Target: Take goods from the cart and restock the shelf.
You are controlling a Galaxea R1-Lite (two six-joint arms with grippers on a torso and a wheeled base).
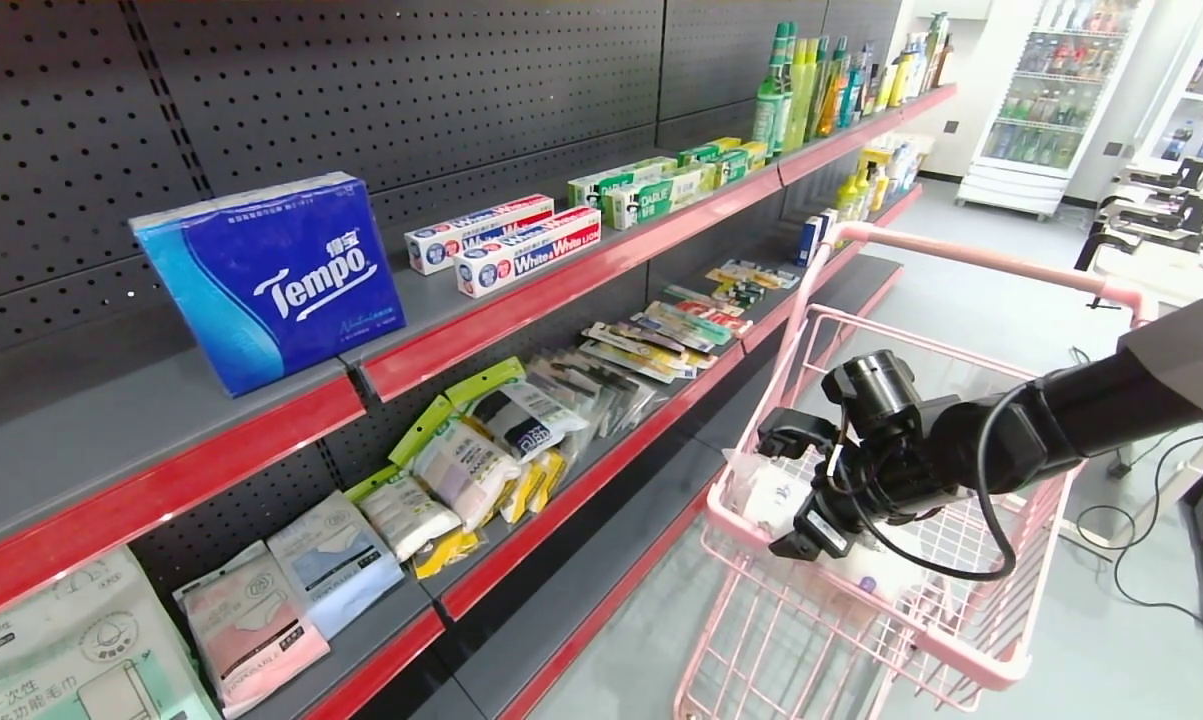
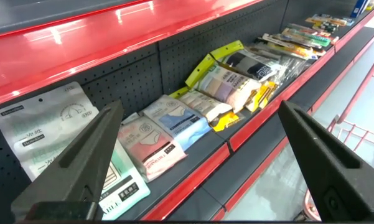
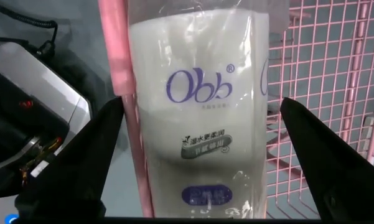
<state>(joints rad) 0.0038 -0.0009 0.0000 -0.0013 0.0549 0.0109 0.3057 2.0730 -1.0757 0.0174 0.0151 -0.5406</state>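
One pink wire shopping cart stands at about 4 o'clock in the head view, beside the long grey shelf with red front edges. On the upper board, at about 10 o'clock, there is one blue soft tissue pack, and at 3 o'clock from it lie two long white-and-red toothpaste boxes, side by side. Inside the cart there is one white pack in clear plastic with purple print, lying face up along a pink bar of the cart. The right hand is spread, with one finger on each side of this pack; I cannot tell if the fingers touch it. In the head view the pack is at 9 o'clock from the right hand, just in front of it. The left hand is also spread and holds nothing; it faces the flat packets on the lower board, well apart from them.
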